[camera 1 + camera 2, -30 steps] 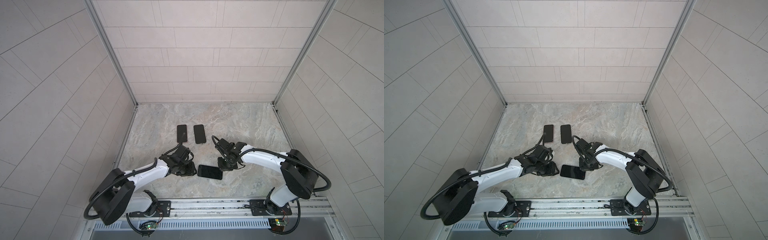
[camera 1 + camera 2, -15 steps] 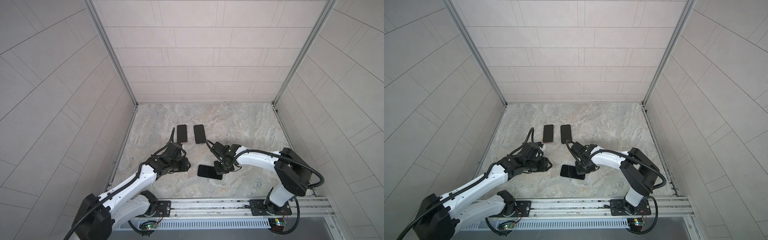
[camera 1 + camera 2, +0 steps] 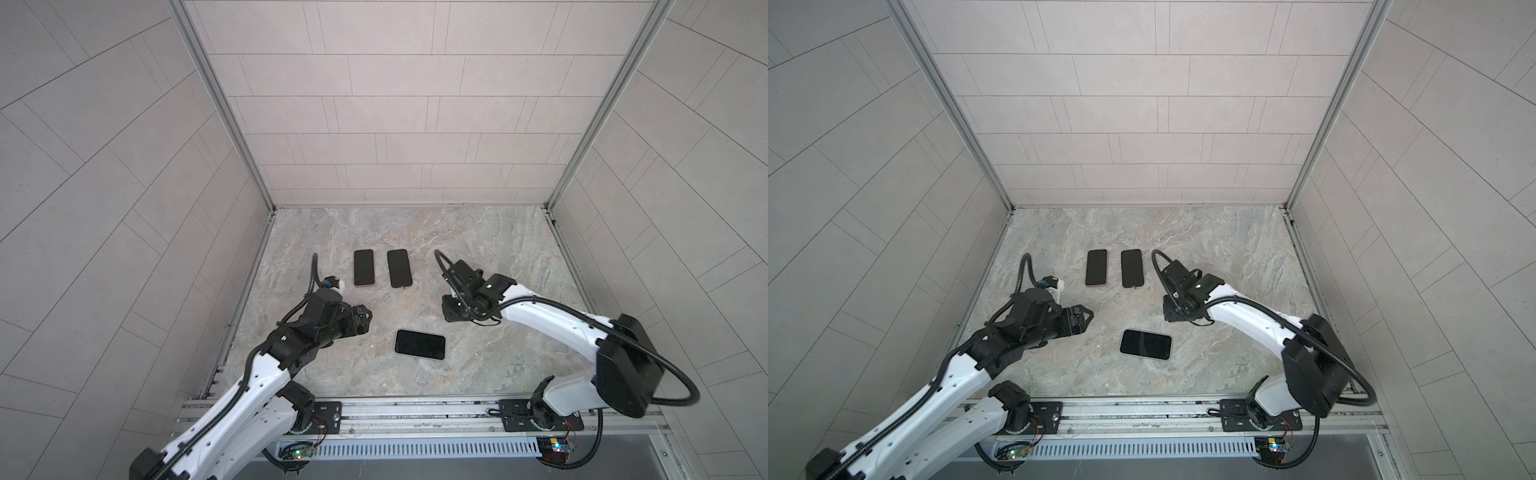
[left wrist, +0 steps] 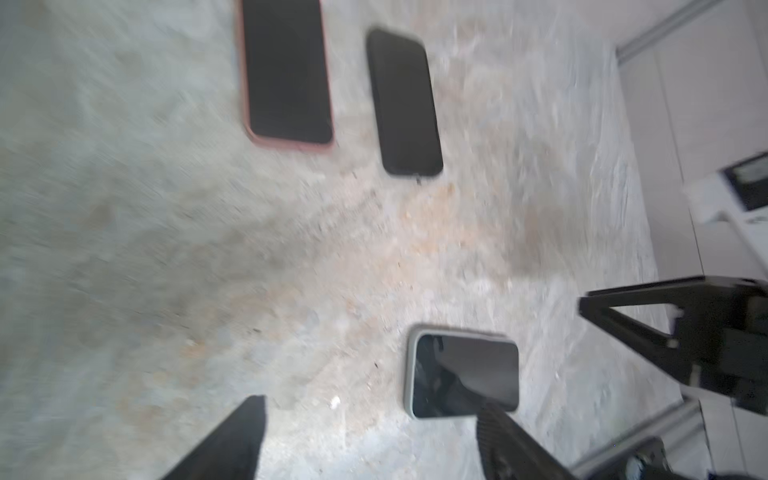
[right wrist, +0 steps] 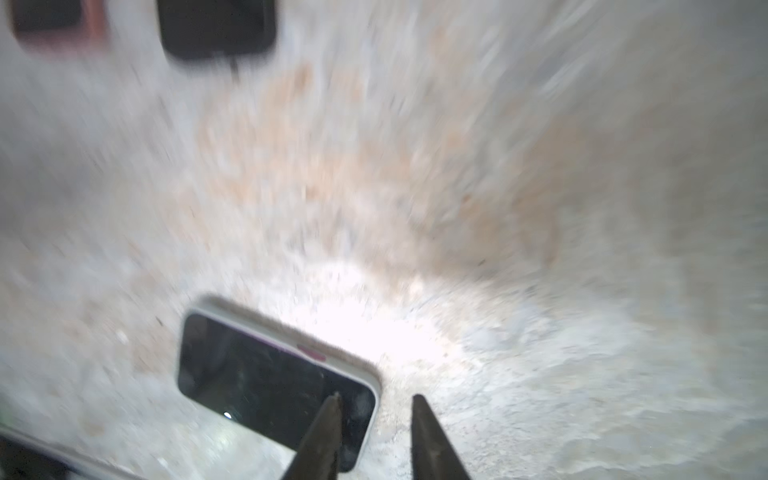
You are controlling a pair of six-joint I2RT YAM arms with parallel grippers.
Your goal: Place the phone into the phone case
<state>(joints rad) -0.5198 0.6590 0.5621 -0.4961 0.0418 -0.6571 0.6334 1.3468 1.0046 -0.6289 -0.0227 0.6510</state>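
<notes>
Fingers first: in both top views we see the left gripper (image 3: 361, 318) spread wide and empty, while the right gripper (image 3: 451, 309) points down at the table, its jaws too foreshortened there to judge. The phone (image 3: 419, 344) lies flat between them, nearer the front rail, its long axis running across the table from one arm to the other. The left gripper stands just off its left end and the right gripper just behind its right end, so we judge neither arm clearly nearer. Two other phones (image 3: 364, 267) lie side by side further back, well apart from it.

In the left wrist view, our left fingers (image 4: 232, 440) are splayed with nothing between them. The phone (image 4: 465, 374) shows a pale rim, which we take to be the phone case (image 4: 409, 374) already around it.

In the right wrist view, the right gripper (image 5: 376, 397) has its fingers parted and empty, hovering over the phone's near corner (image 5: 266, 374). The picture is blurred.

The marbled table (image 3: 498, 249) is flat, with free room around the phone; tiled walls stand on three sides.
</notes>
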